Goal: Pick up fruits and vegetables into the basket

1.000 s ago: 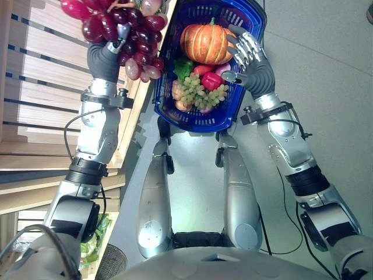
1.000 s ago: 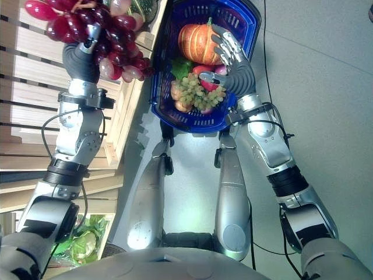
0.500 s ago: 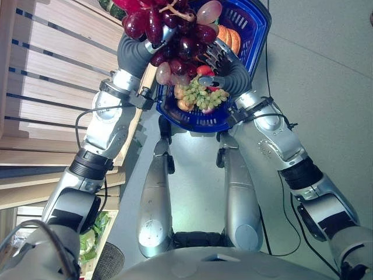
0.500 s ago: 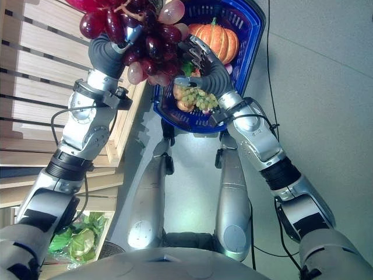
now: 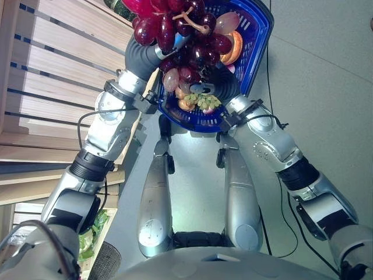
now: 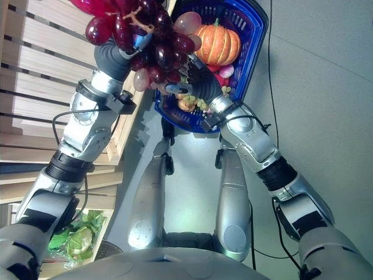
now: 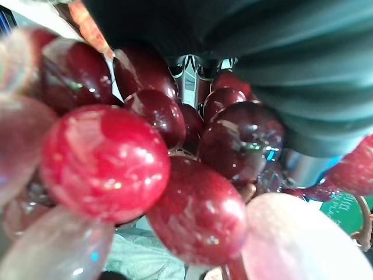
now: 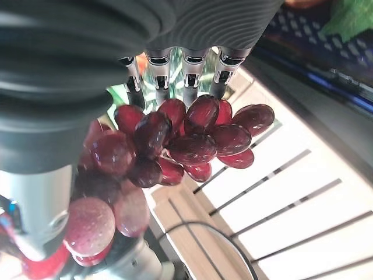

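My left hand (image 5: 144, 54) is shut on the stem of a big bunch of red grapes (image 5: 186, 32), held up over the near left rim of the blue basket (image 5: 257, 44). The grapes (image 7: 105, 157) crowd close around that hand's fingers. My right hand (image 6: 203, 85) reaches in from the right just under the bunch, and its straight fingers (image 8: 193, 64) touch the red grapes (image 8: 189, 140). In the basket lie an orange pumpkin (image 6: 217, 42), green grapes (image 5: 202, 100) and other small produce, partly hidden by the bunch.
A slatted wooden shelf (image 5: 52, 87) runs along the left, its edge close to the basket. A crate of leafy greens (image 6: 76, 239) sits at the lower left. Grey floor (image 5: 326, 87) lies to the right of the basket.
My left hand has swung the red grapes right, from beside the shelf to over the basket. My right hand left the pumpkin and moved left, under the bunch.
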Robot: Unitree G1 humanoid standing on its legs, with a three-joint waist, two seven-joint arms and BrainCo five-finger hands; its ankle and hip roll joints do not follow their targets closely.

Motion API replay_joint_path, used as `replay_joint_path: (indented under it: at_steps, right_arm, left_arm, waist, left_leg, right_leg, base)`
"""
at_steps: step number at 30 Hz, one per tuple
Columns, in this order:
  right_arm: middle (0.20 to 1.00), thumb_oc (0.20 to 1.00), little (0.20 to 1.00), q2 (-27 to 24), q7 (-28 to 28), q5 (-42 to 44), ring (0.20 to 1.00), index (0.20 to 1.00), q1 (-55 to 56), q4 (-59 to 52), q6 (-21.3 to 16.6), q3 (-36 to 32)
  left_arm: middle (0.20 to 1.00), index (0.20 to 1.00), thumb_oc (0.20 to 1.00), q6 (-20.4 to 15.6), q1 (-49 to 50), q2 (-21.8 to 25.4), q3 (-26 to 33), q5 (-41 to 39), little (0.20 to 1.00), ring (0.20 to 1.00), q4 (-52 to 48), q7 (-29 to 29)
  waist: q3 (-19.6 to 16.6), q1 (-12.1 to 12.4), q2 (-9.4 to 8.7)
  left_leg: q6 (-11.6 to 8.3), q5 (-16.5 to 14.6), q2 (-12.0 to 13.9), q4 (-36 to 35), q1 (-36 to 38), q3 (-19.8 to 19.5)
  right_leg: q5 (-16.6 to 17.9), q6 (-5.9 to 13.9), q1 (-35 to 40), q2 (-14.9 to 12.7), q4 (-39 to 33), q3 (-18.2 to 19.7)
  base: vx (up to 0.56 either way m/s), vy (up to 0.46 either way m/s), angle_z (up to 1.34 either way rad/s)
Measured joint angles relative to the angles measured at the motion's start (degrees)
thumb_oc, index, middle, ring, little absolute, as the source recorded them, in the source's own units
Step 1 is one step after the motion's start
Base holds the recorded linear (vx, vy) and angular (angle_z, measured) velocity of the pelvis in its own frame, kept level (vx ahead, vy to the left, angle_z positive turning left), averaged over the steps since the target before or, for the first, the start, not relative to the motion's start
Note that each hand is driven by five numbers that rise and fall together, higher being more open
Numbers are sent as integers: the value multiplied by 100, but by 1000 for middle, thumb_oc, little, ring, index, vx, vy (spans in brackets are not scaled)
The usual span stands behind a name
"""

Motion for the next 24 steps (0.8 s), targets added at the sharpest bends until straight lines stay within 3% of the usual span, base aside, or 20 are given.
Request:
replay_joint_path:
  at_steps: [21, 23, 24]
  right_arm:
    - [1000, 1000, 1000, -88, 203, 217, 1000, 1000, -141, -1, 80, 116]
    - [802, 802, 802, -95, 214, 219, 802, 802, -141, -2, 79, 134]
    - [627, 627, 627, -99, 215, 221, 627, 627, -141, -7, 72, 152]
  left_arm:
    - [200, 200, 200, 28, -44, 126, -212, -26, 200, 200, -1, -124]
    - [200, 200, 200, 42, -47, 129, -224, -55, 200, 200, -1, -122]
    - [200, 200, 200, 47, -48, 133, -221, -65, 200, 200, -1, -115]
  waist:
    - [0, 24, 0]
    - [0, 23, 0]
    - [0, 22, 0]
  left_leg:
    - [-1, 0, -4, -14, -4, -6]
    - [-1, 1, -4, -23, -4, -6]
    - [-1, 1, -4, -26, -4, -6]
  right_leg:
    - [-1, -2, 0, 0, -21, -4]
    - [0, -2, 2, 0, -33, -7]
    - [0, -1, 2, 0, -36, -8]
  base:
    - [0, 0, 0]
    - [0, 0, 0]
    - [0, 0, 0]
